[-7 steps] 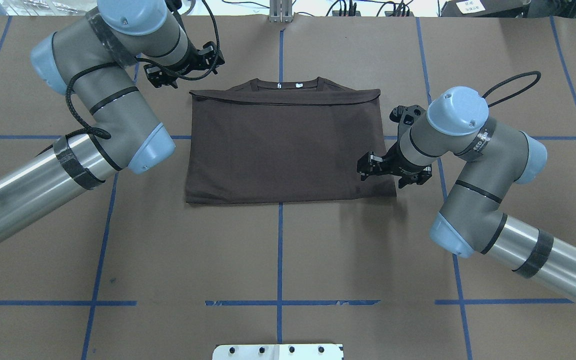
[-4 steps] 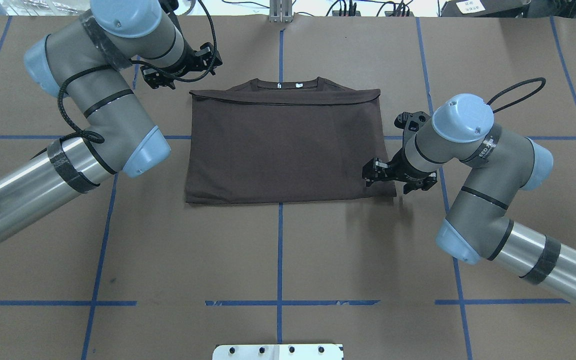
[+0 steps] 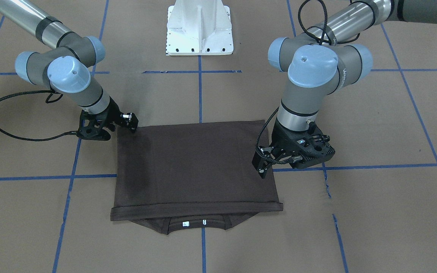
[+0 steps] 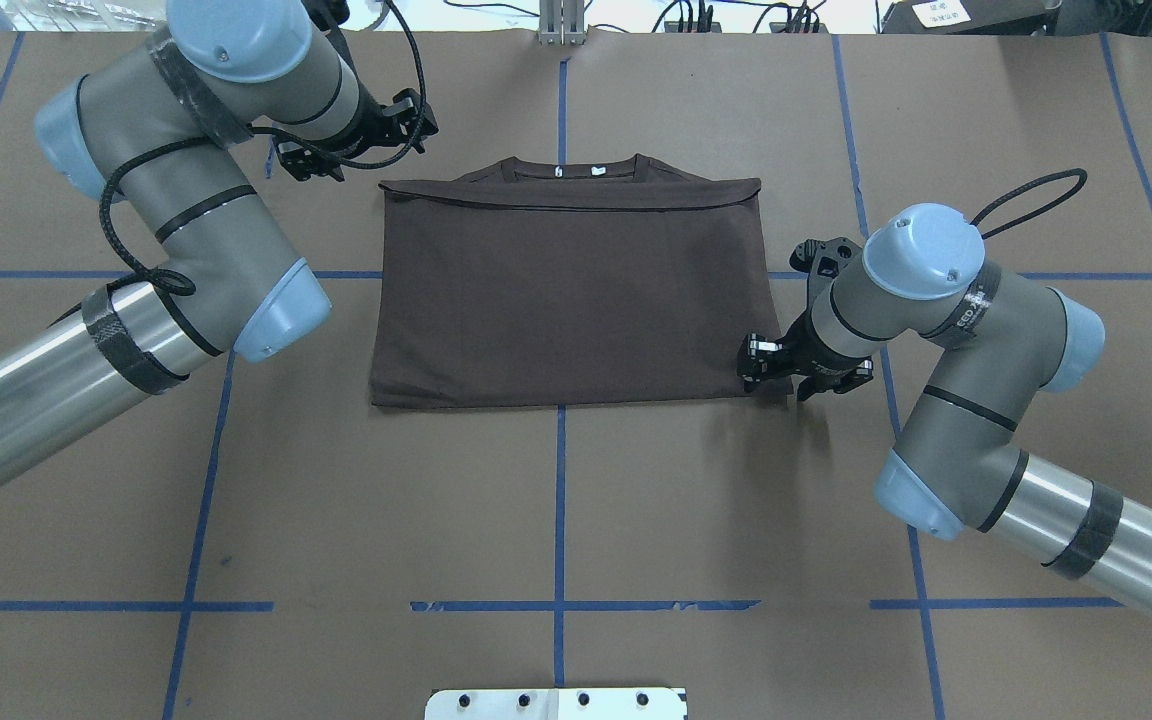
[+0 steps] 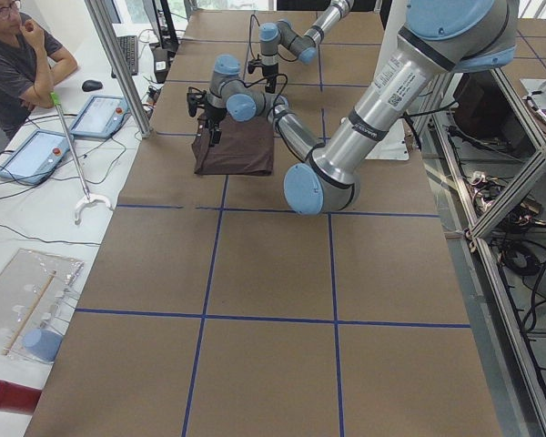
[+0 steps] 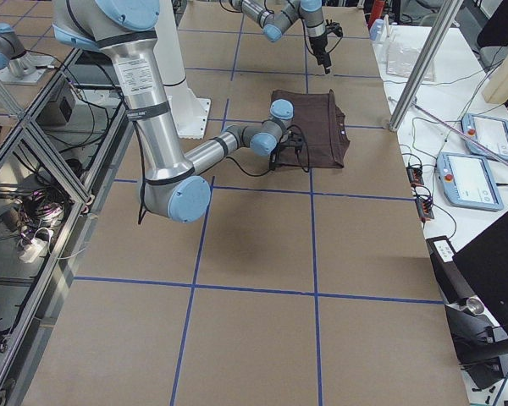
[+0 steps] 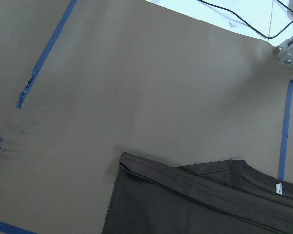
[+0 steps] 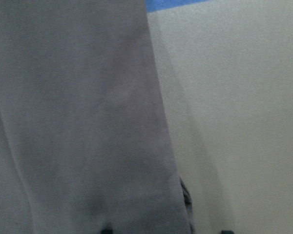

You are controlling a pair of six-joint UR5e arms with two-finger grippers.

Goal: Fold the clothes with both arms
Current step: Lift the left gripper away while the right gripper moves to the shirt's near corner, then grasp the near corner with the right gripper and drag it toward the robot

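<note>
We start at the right gripper (image 4: pixel 754 362), whose jaws sit low at the near right corner of the T-shirt (image 4: pixel 566 290). From above the wrist hides most of them, and its own camera gives only blurred cloth across the left of the frame, pale table beside it and dark tips at the bottom edge, so we cannot tell whether they are parted, closed or pinching the fabric. The left gripper (image 3: pixel 263 168) hangs raised above the table (image 4: pixel 636 500), just outside the shirt's far left corner. Its jaws read as one dark block from the front and do not show in its wrist camera, which looks down on that corner from a height, but they are open. The T-shirt lies flat in the middle of the table, folded into a dark rectangle. Its collar (image 4: pixel 576 168) is on the side away from the robot, peeking out past a folded band, with two small white labels (image 4: pixel 596 171) inside it. The right arm (image 4: pixel 946 300) bends in from the near right, a black cable (image 4: pixel 1026 190) looping off its wrist, and the left arm (image 4: pixel 206 200) reaches in from the near left. Blue tape lines (image 4: pixel 559 500) cross the brown surface, and a white pedestal base (image 3: pixel 199 28) stands on the near side of the shirt. Beyond the table's far side an operator (image 5: pixel 14 55) sits by two tablets (image 5: pixel 98 116)
</note>
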